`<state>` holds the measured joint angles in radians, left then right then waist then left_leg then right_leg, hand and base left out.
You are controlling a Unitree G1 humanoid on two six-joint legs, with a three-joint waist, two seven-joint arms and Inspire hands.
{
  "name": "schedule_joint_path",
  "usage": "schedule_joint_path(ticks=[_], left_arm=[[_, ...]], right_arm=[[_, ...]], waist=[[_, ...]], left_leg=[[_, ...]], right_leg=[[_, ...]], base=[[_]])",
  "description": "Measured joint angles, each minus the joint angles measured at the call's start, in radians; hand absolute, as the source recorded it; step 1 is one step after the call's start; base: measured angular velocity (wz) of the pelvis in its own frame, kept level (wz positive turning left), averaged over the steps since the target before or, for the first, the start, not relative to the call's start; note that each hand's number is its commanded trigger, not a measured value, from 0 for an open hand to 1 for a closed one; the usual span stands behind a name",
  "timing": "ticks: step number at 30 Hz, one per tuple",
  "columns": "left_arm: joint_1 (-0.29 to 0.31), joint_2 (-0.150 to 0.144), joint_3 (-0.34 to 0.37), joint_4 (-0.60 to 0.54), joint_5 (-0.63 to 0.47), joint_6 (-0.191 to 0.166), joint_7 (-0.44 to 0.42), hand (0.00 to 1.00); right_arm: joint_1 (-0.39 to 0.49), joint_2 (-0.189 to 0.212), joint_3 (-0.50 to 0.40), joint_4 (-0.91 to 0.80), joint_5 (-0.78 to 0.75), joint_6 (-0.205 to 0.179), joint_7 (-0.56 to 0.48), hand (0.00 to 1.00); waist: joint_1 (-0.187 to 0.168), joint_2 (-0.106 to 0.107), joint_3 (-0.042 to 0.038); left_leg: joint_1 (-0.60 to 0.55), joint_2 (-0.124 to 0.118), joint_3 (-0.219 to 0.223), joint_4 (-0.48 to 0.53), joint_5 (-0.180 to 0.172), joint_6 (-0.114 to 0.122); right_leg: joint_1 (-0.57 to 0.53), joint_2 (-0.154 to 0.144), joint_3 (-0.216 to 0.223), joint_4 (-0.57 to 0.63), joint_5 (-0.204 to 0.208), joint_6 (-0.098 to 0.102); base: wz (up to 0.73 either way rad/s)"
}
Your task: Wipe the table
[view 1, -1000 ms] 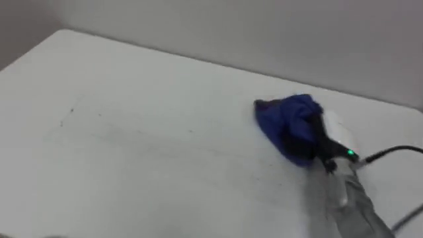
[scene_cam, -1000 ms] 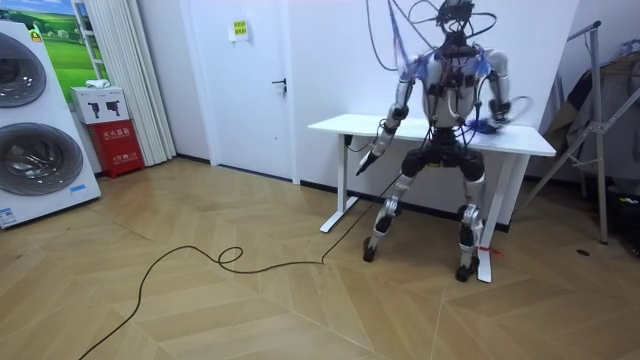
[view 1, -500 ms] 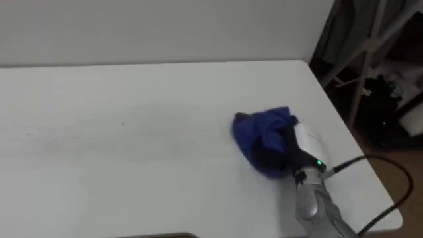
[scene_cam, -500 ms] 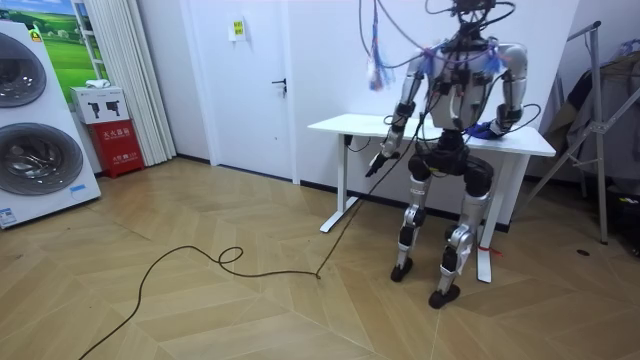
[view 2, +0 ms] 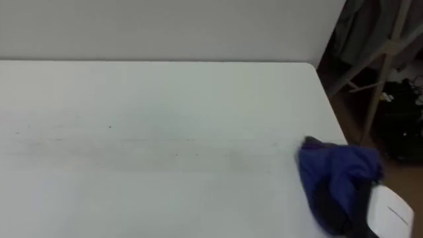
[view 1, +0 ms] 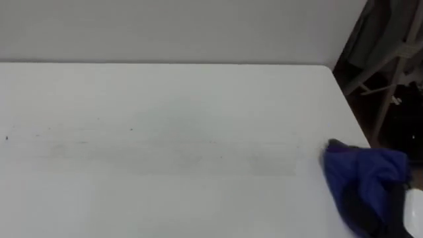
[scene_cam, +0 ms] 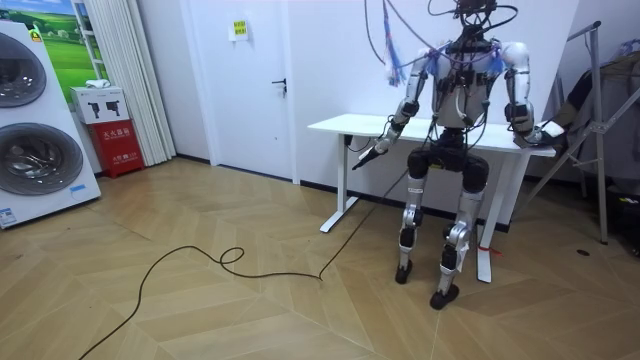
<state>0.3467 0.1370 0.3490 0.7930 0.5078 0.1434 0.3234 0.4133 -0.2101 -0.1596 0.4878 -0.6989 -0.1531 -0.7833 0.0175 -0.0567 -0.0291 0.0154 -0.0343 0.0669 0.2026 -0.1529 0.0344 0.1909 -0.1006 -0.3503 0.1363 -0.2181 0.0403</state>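
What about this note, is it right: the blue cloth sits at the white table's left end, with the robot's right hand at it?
Wrong end. The right eye view shows the blue cloth at the white table's right end, with the robot's right hand at it.

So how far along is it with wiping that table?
Hard to call any part finished: the white table shows faint specks across its middle. In hand: the right hand is on the blue cloth at the table's right edge. Left: that middle and the left side. The left hand hangs idle.
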Motion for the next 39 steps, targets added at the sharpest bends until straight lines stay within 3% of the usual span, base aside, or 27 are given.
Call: schedule_joint_path(ticks=[3, 6, 8, 9, 10, 11, 13, 14, 17, 21, 26, 27, 28, 29, 30, 31, 39], left_arm=[[-0.048, 0.001, -0.045, 0.021, -0.007, -0.008, 0.0, 0.0], [-0.084, -0.002, -0.116, 0.039, -0.029, -0.017, 0.001, 0.0], [-0.095, -0.002, -0.178, 0.067, -0.048, -0.018, 0.009, 0.0], [-0.099, -0.003, -0.194, 0.07, -0.05, -0.017, 0.016, 0.0], [-0.091, -0.004, -0.224, 0.071, -0.063, -0.015, 0.022, 0.0], [-0.088, -0.006, -0.246, 0.071, -0.069, -0.011, 0.023, 0.0], [-0.09, -0.004, -0.257, 0.068, -0.094, 0.004, 0.023, 0.0], [-0.096, -0.004, -0.268, 0.058, -0.118, 0.011, 0.024, 0.0], [-0.083, -0.014, -0.296, 0.01, -0.123, 0.009, 0.025, 0.0], [-0.055, -0.012, -0.294, 0.008, -0.123, 0.02, 0.021, 0.0], [-0.044, -0.013, -0.295, -0.056, -0.122, 0.021, 0.02, 0.0], [-0.043, -0.013, -0.295, -0.064, -0.122, 0.021, 0.02, 0.0], [-0.043, -0.012, -0.295, -0.076, -0.122, 0.02, 0.02, 0.0], [-0.045, -0.012, -0.295, -0.083, -0.122, 0.02, 0.021, 0.0], [-0.045, -0.012, -0.296, -0.085, -0.122, 0.02, 0.022, 0.0], [-0.045, -0.012, -0.296, -0.086, -0.123, 0.02, 0.023, 0.0], [-0.035, -0.01, -0.296, -0.085, -0.123, 0.021, 0.059, 0.0]], right_arm=[[-0.034, -0.029, 0.011, 0.066, 0.004, 0.009, 0.001, 1.0], [-0.082, -0.024, 0.033, 0.049, 0.01, 0.094, 0.028, 1.0], [-0.129, -0.011, 0.077, -0.007, 0.009, 0.191, 0.078, 1.0], [-0.147, -0.009, 0.093, -0.017, 0.008, 0.214, 0.1, 1.0], [-0.187, -0.004, 0.128, -0.047, -0.008, 0.259, 0.151, 1.0], [-0.231, 0.004, 0.174, -0.072, -0.029, 0.29, 0.198, 1.0], [-0.313, 0.023, 0.257, -0.09, -0.073, 0.307, 0.264, 1.0], [-0.337, 0.044, 0.302, -0.121, -0.093, 0.314, 0.299, 1.0], [-0.347, 0.049, 0.38, -0.167, -0.16, 0.332, 0.342, 1.0], [-0.332, 0.032, 0.407, -0.197, -0.203, 0.336, 0.36, 1.0], [-0.314, 0.022, 0.413, -0.208, -0.206, 0.312, 0.36, 1.0], [-0.314, 0.022, 0.412, -0.208, -0.206, 0.311, 0.36, 0.89], [-0.313, 0.022, 0.412, -0.207, -0.206, 0.311, 0.36, 0.64], [-0.313, 0.022, 0.412, -0.204, -0.206, 0.311, 0.36, 0.58], [-0.313, 0.022, 0.412, -0.203, -0.206, 0.311, 0.36, 0.22], [-0.313, 0.022, 0.412, -0.198, -0.206, 0.311, 0.36, 0.0], [-0.302, 0.012, 0.403, -0.154, -0.223, 0.329, 0.359, 0.0]], waist=[[0.017, 0.003, -0.0014], [0.045, 0.007, 0.0008], [0.069, 0.011, 0.0036], [0.073, 0.012, 0.0046], [0.091, 0.018, 0.0081], [0.123, 0.027, 0.0168], [0.127, 0.035, 0.0292], [0.123, 0.035, 0.0309], [0.127, 0.029, 0.0368], [0.129, 0.022, 0.0403], [0.124, 0.016, 0.0356], [0.124, 0.016, 0.0353], [0.124, 0.014, 0.0342], [0.124, 0.013, 0.0329], [0.124, 0.012, 0.0325], [0.124, 0.012, 0.0323], [0.124, 0.015, 0.0273]], left_leg=[[0.008, 0.001, -0.002, 0.01, -0.017, 0.013], [0.015, 0.005, 0.028, 0.011, -0.023, 0.02], [0.013, 0.01, 0.054, 0.01, -0.026, 0.017], [0.013, 0.011, 0.062, 0.01, -0.026, 0.017], [0.011, 0.01, 0.06, 0.01, -0.026, 0.017], [0.007, 0.007, 0.036, 0.011, -0.028, 0.018], [-0.023, 0.002, -0.034, 0.03, -0.031, 0.025], [-0.053, 0.0, -0.078, 0.049, -0.03, 0.023], [-0.077, -0.011, -0.124, 0.057, -0.016, 0.001], [-0.072, -0.012, -0.143, 0.064, -0.014, -0.007], [-0.072, -0.01, -0.153, 0.063, -0.018, -0.014], [-0.072, -0.011, -0.153, 0.062, -0.018, -0.014], [-0.071, -0.011, -0.153, 0.062, -0.018, -0.014], [-0.07, -0.012, -0.153, 0.062, -0.018, -0.013], [-0.069, -0.013, -0.153, 0.062, -0.018, -0.013], [-0.064, -0.013, -0.153, 0.062, -0.019, -0.012], [-0.056, -0.015, -0.154, 0.062, -0.02, -0.01]], right_leg=[[0.003, -0.001, 0.031, 0.019, 0.02, 0.01], [-0.003, -0.001, 0.056, 0.015, 0.037, 0.013], [-0.019, 0.0, 0.082, 0.016, 0.042, 0.013], [-0.023, 0.0, 0.085, 0.016, 0.042, 0.013], [-0.036, 0.004, 0.099, 0.019, 0.044, 0.011], [-0.046, 0.013, 0.099, 0.017, 0.051, 0.0], [-0.07, 0.032, 0.095, 0.016, 0.067, -0.015], [-0.083, 0.042, 0.085, 0.016, 0.067, -0.016], [-0.086, 0.048, 0.043, 0.014, 0.05, -0.035], [-0.069, 0.049, 0.01, 0.013, 0.021, -0.05], [-0.06, 0.053, -0.007, 0.012, 0.015, -0.053], [-0.059, 0.053, -0.007, 0.011, 0.015, -0.053], [-0.059, 0.052, -0.006, 0.012, 0.015, -0.053], [-0.059, 0.052, -0.005, 0.013, 0.015, -0.053], [-0.057, 0.052, -0.005, 0.013, 0.015, -0.053], [-0.053, 0.051, -0.003, 0.013, 0.015, -0.053], [-0.043, 0.051, -0.001, 0.013, 0.012, -0.049]], base=[[-0.14], [-0.34], [-0.41], [-0.56], [-0.71], [-0.79], [-0.34], [0.22], [0.52], [0.29], [0.06], [0.0], [0.0], [0.0], [0.0], [0.0], [0.0]])
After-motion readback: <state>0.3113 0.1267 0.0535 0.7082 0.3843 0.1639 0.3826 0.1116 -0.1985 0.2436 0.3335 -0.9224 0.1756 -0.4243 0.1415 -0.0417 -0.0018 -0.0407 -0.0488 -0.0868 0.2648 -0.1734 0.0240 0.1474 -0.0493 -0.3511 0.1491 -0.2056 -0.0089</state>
